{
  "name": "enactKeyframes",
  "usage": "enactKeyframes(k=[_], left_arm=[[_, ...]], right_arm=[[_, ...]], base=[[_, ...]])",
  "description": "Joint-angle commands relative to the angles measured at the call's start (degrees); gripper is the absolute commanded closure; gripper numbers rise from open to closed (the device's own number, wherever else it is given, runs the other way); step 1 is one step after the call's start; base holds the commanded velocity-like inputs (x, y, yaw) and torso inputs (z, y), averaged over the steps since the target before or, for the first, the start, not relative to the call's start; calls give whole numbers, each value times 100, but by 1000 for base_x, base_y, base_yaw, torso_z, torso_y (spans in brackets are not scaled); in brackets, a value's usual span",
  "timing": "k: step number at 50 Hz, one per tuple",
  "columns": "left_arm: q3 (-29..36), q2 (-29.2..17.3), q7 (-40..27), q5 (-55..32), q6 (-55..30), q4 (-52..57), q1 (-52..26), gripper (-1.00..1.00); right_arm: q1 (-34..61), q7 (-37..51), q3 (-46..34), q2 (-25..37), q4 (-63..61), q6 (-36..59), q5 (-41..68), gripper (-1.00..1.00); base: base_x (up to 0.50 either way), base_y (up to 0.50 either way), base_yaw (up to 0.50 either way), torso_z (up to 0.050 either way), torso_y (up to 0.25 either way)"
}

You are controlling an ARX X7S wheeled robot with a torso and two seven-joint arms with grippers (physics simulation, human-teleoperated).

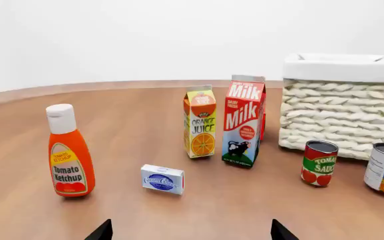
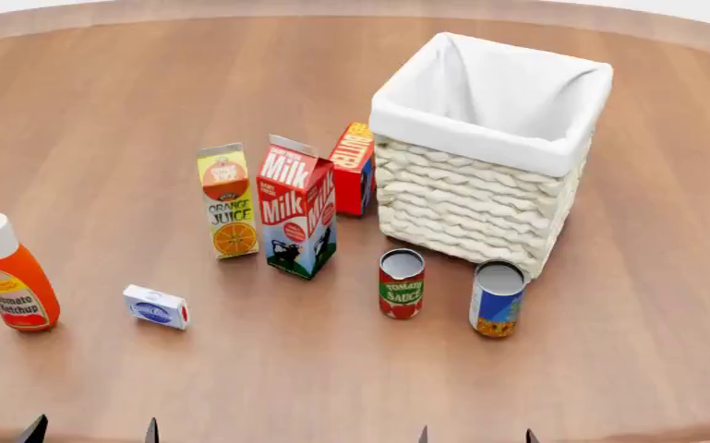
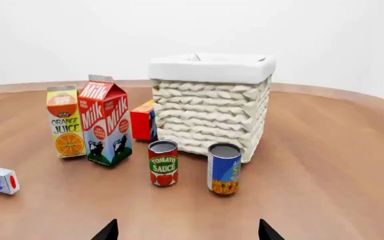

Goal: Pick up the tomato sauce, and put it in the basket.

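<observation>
The tomato sauce can (image 2: 402,283) stands upright on the wooden table, just in front of the basket (image 2: 478,198), which is cream wicker with a white liner. The can also shows in the left wrist view (image 1: 319,163) and the right wrist view (image 3: 163,163). The basket shows there too (image 1: 341,117) (image 3: 208,110). My left gripper (image 2: 90,431) is open and empty at the near table edge, well short of the can. My right gripper (image 2: 475,436) is open and empty, near the front edge, in front of the can. Only the fingertips show in the wrist views (image 1: 100,232) (image 3: 106,231).
A blue-and-yellow can (image 2: 498,298) stands right of the tomato sauce. A milk carton (image 2: 295,208), orange juice carton (image 2: 228,200) and red box (image 2: 354,169) stand left of the basket. A ketchup bottle (image 2: 14,274) and small white-blue box (image 2: 156,306) are at the left.
</observation>
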Motion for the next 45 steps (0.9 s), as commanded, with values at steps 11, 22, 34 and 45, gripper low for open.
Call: enactKeyframes(k=[11,22,34,45], left_arm=[[316,-251,-276,-318,376,-69,-64,-100],[420,-372,-391,-458,370,68,-40,-100],[449,-629,-617,-667,-779,2864,294,-100],[374,-806,-871,-819,-1637,4532,300,-100]], right_arm=[[-64,400,-24,257,-115,-236,424,-100],[-74,546,-151,375,-155,-338,482,-100],[-121,791,-459,669,-3194,1336,38,-100],[34,847,-627,773,-4509,2197,-47,-100]], base=[[0,0,0,0,0],[0,0,0,0,0],[0,0,0,0,0],[0,0,0,0,0]])
